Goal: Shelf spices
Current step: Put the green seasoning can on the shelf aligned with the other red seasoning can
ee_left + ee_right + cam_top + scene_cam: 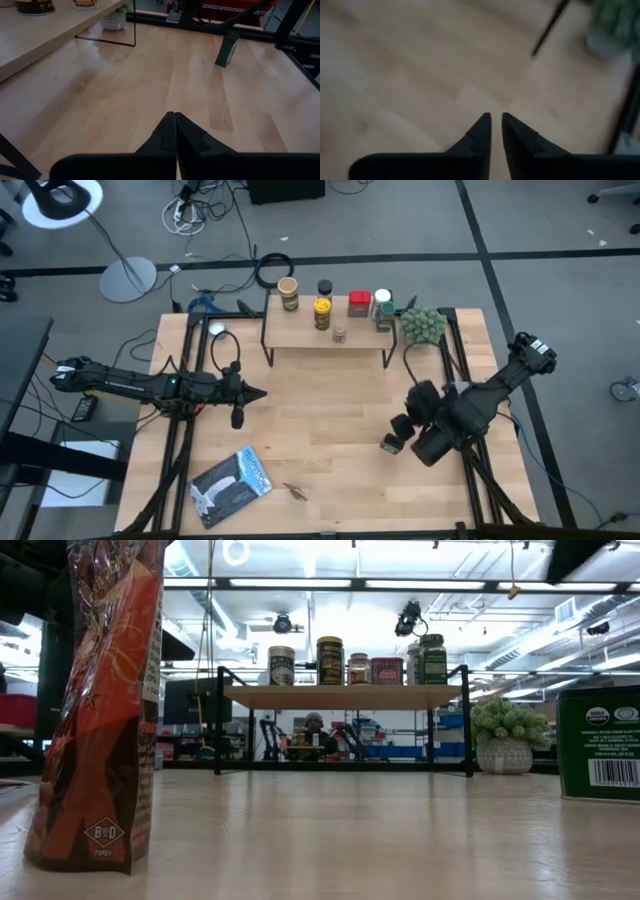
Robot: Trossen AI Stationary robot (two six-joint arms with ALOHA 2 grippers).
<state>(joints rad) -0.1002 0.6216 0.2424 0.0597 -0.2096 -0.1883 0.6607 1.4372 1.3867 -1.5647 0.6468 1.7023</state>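
The shelf [325, 332], a light-wood board on black legs, stands at the table's far middle. Several spices stand on it: a tan-lidded jar [288, 292], a yellow jar [322, 313], a red tin [360, 304] and a white-capped bottle [382, 302]. A green tin [391, 443] stands upright on the table at the right, also in the left wrist view [229, 49]. My right gripper [410, 408] hovers just beyond that tin, tilted down, with a narrow gap between its fingertips [496, 117] and nothing in it. My left gripper [260, 392] waits shut [175, 115] over the table's left middle.
A small potted plant [422, 325] stands by the shelf's right end. A blue-white flat packet [232, 485] lies near the front left, with a red-brown pouch standing upright beside it. Bare tabletop [330, 410] lies between the arms.
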